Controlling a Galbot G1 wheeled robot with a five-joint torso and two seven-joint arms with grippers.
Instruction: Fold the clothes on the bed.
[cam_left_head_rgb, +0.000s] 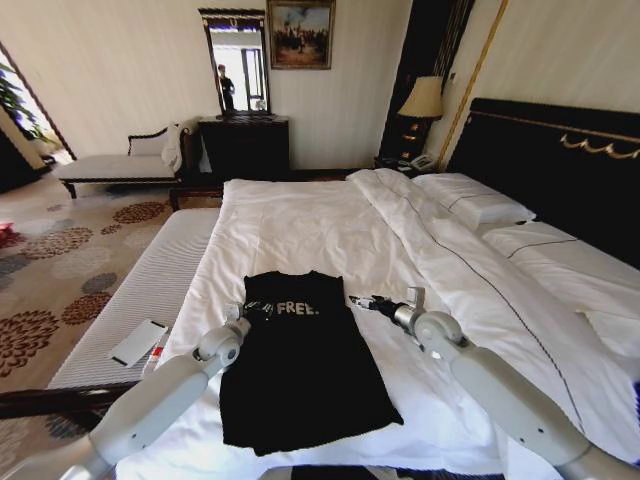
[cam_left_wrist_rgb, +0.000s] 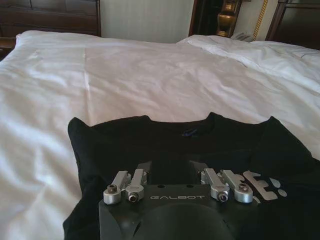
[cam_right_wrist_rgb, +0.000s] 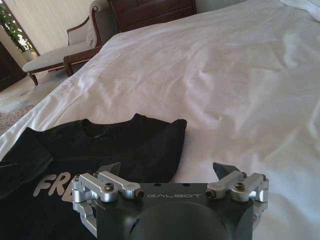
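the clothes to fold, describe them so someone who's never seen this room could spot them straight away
Find the big bed with white sheets and a dark headboard. On its near edge, between the left gripper and the right gripper, lies the black T-shirt. It is the one dark thing on the white bedding, with white lettering on its chest.

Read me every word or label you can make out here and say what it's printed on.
"FREE!" in white letters on the chest of the black short-sleeved T-shirt.
"GALBOT" on the dark body of the left gripper.
"GALBOT" on the dark body of the right gripper.
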